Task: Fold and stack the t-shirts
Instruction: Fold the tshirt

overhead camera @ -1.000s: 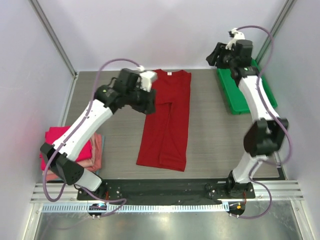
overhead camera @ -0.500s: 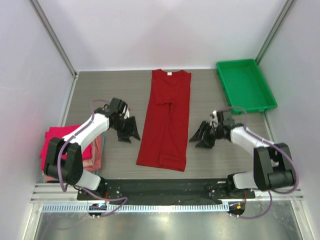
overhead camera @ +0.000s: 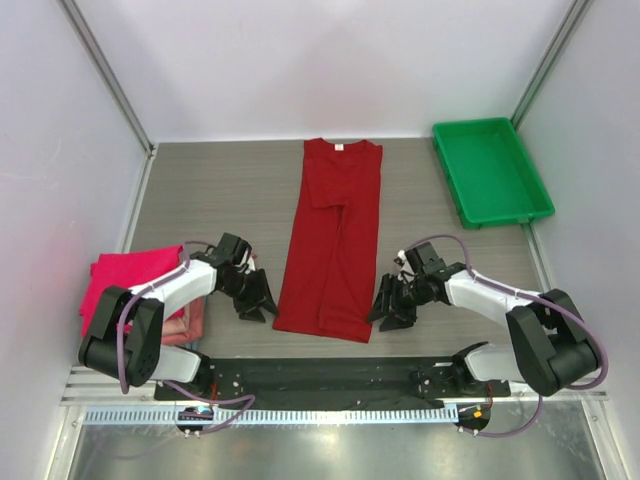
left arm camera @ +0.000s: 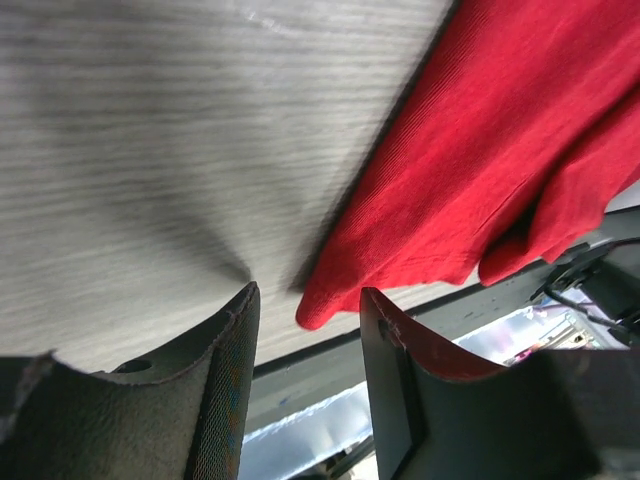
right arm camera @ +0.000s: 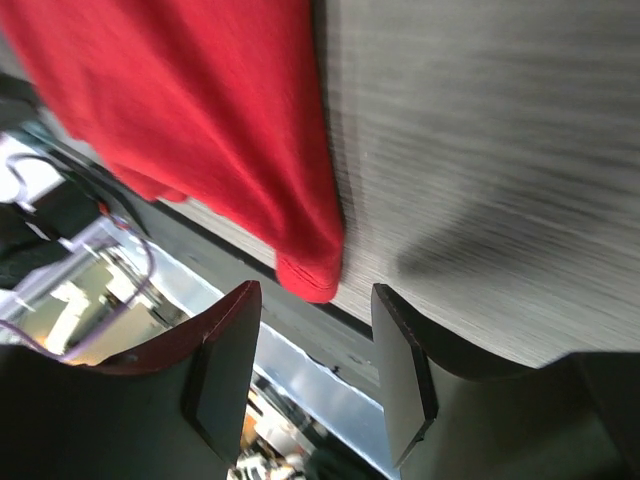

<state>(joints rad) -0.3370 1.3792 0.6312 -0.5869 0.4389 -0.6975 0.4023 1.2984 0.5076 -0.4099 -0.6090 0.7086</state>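
A dark red t-shirt [overhead camera: 335, 240], folded into a long narrow strip, lies in the middle of the table with its collar at the far end. My left gripper [overhead camera: 258, 300] is low at the shirt's near left hem corner. In the left wrist view the left gripper [left arm camera: 305, 300] is open and the red t-shirt [left arm camera: 500, 130] has that corner right at the fingertips. My right gripper [overhead camera: 388, 308] is low at the near right hem corner. In the right wrist view the right gripper [right arm camera: 315, 295] is open, with the corner of the red t-shirt [right arm camera: 200, 110] just ahead of its tips. A stack of folded pink t-shirts [overhead camera: 130, 280] lies at the left.
A green tray [overhead camera: 490, 170] stands at the back right. The black base rail [overhead camera: 330, 375] runs along the near edge just in front of the shirt's hem. Metal frame posts and white walls enclose the table.
Both arms came down from raised poses at the back, the right from over the green tray, to the near hem corners of the red shirt. The shirt has not moved.
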